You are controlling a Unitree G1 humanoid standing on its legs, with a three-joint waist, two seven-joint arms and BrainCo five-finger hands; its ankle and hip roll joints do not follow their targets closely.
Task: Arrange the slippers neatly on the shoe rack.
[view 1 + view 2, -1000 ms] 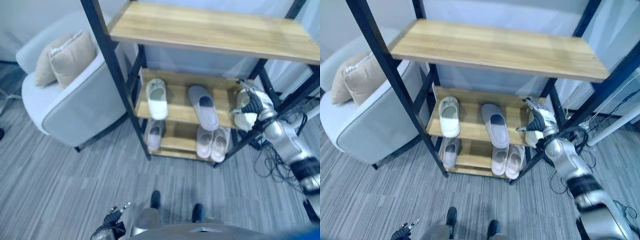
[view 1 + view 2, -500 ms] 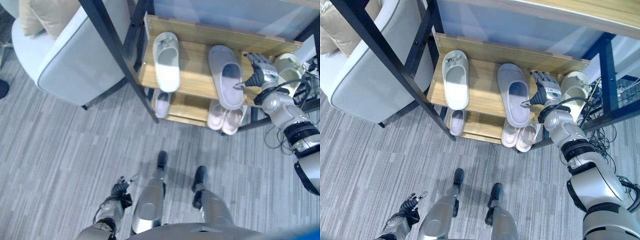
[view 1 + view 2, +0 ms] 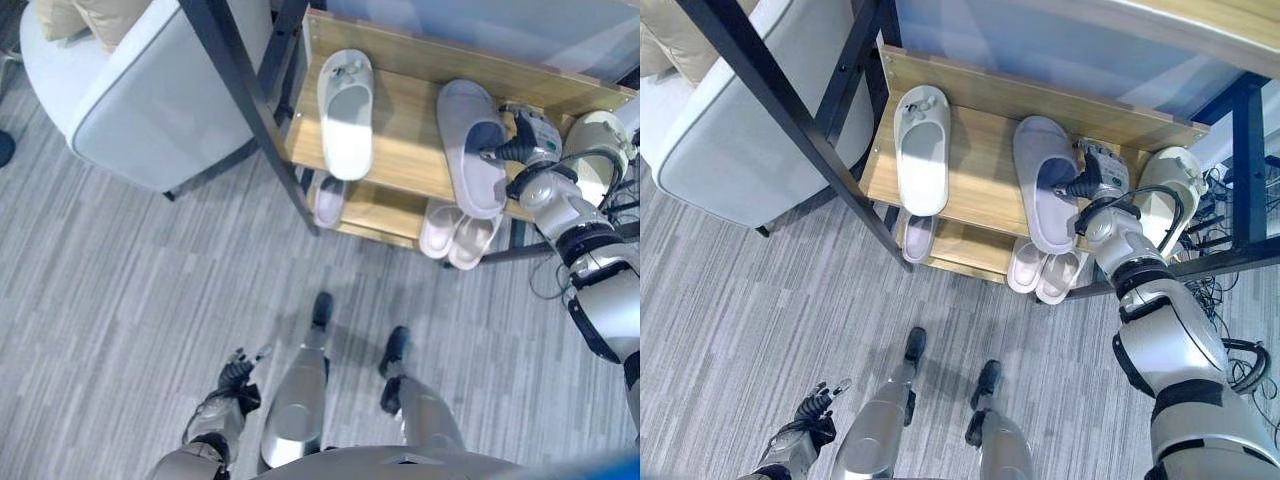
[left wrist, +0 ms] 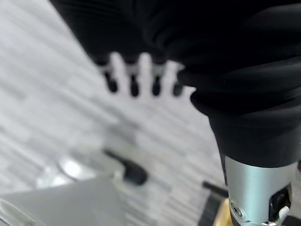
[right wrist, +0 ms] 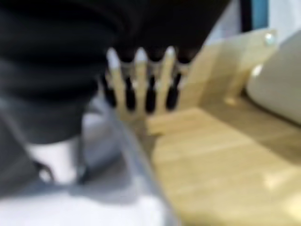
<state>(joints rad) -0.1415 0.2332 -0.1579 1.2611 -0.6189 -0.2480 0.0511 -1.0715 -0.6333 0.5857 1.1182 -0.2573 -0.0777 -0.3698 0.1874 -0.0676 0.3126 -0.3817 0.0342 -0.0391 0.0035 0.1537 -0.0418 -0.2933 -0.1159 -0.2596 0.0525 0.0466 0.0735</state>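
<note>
In the left eye view we are bringing our right hand (image 3: 522, 146) in against the outer edge of the grey slipper (image 3: 473, 146) on the middle shelf (image 3: 405, 160); half a second ago the hand was a little further back beside it, and a second ago it was out at the rack's end by the cream slipper (image 3: 600, 150). The camera is also dipping lower, so the whole rack is shifting in view. The white slipper (image 3: 346, 110) is lying further left on the same shelf, untouched.

In the right eye view the cream slipper is now sitting free at the shelf's right end beyond our wrist, so we judge that one placed and the grey one about to be grasped. A pale pair (image 3: 1045, 272) and a single slipper (image 3: 917, 238) are resting on the bottom shelf.

In the left wrist view our left hand (image 4: 141, 77) is hanging over the floor, fingers straight, holding nothing.

In the right wrist view our fingers (image 5: 141, 80) are reaching out straight over the wood, the grey slipper pressing alongside, not clasped.
</note>
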